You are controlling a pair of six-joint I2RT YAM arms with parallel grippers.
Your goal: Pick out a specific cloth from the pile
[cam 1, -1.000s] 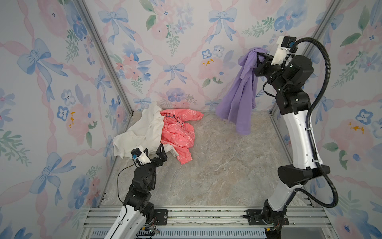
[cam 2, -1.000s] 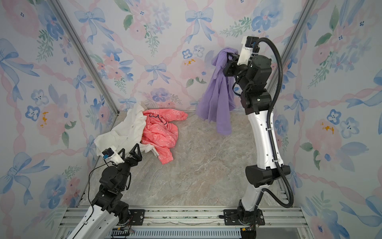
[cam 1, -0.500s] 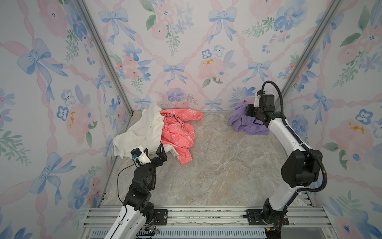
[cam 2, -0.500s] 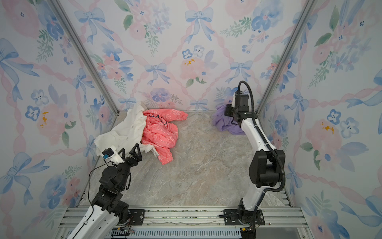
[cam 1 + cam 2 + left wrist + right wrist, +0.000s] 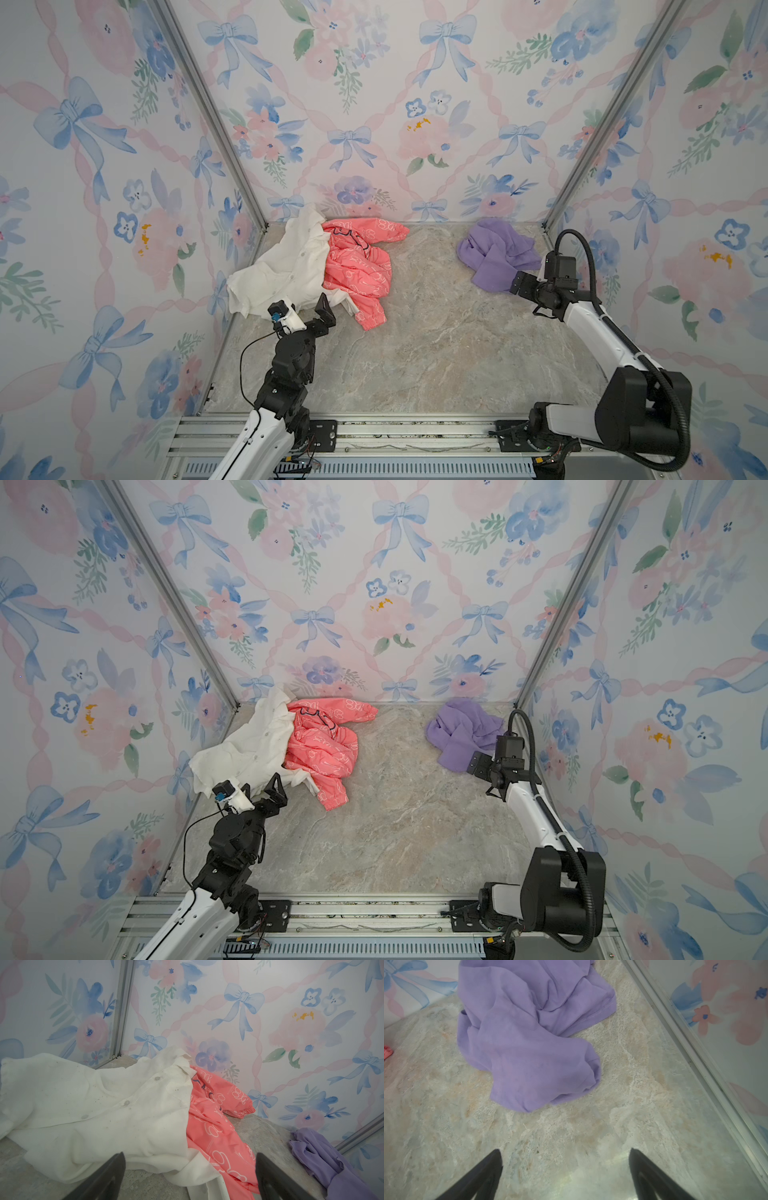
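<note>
The cloth (image 5: 496, 253) (image 5: 463, 733) is plain lavender and lies crumpled on the marble floor near the far right corner, apart from the pile. My right gripper (image 5: 564, 1149) (image 5: 524, 279) hovers open just short of the cloth's (image 5: 525, 1032) near edge, with only bare floor between its fingers. The pile sits at the far left: a white buttoned shirt (image 5: 282, 270) (image 5: 93, 1105) overlapping a coral-pink printed jacket (image 5: 357, 266) (image 5: 212, 1126). My left gripper (image 5: 189, 1153) (image 5: 309, 309) stands open at the pile's near edge and holds nothing.
Floral walls close in the floor on three sides, with metal corner posts (image 5: 582, 137) (image 5: 208, 112) at the back. The right wall's metal base strip (image 5: 695, 1064) runs close beside my right gripper. An aluminium rail (image 5: 374, 432) crosses the front.
My right gripper held the cloth high by the back wall, brought it down to the far right floor, let go and drew back. The left arm has moved slightly.
</note>
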